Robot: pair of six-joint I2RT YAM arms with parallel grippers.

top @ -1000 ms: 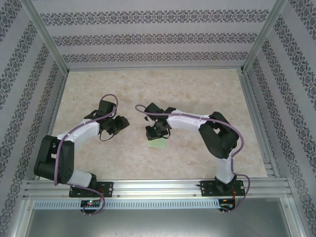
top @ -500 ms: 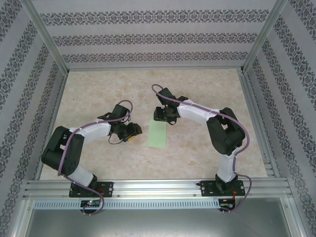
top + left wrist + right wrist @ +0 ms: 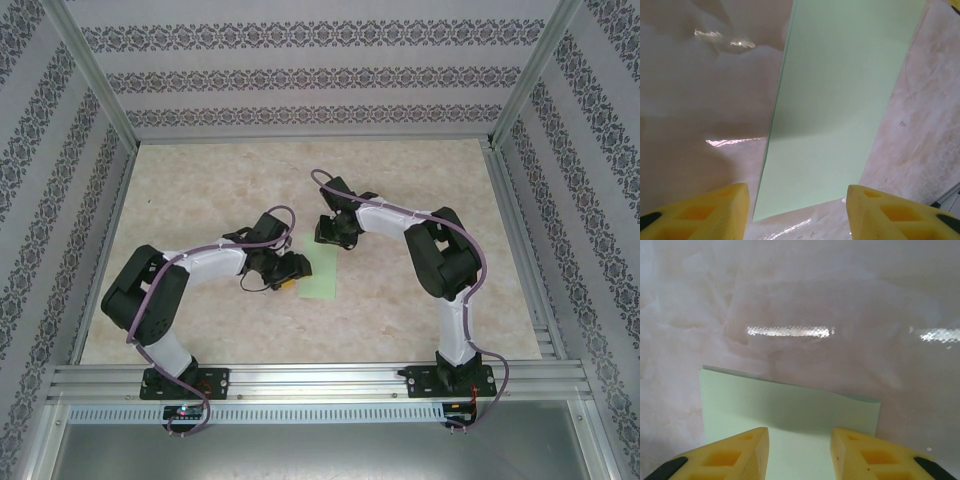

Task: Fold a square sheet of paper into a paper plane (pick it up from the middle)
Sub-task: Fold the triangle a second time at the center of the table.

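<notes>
From above, the left gripper (image 3: 292,272) sits against the left edge of the paper (image 3: 320,275), by its nearer half. The paper is a narrow pale green strip lying flat on the table (image 3: 200,190), midway between the arms. Its long axis runs near to far and leans slightly right at the far end, where the right gripper (image 3: 335,238) stands. Jaw gaps are hard to read from that height, but the wrist cameras show them. The left wrist view has the yellow fingers spread about as wide as the strip, with its short end lying between them on the table and the strip running away up and to the right. The right wrist view has both fingers apart over the paper, pinching nothing. The strip passes beneath them and ends in a short edge just beyond the tips.
</notes>
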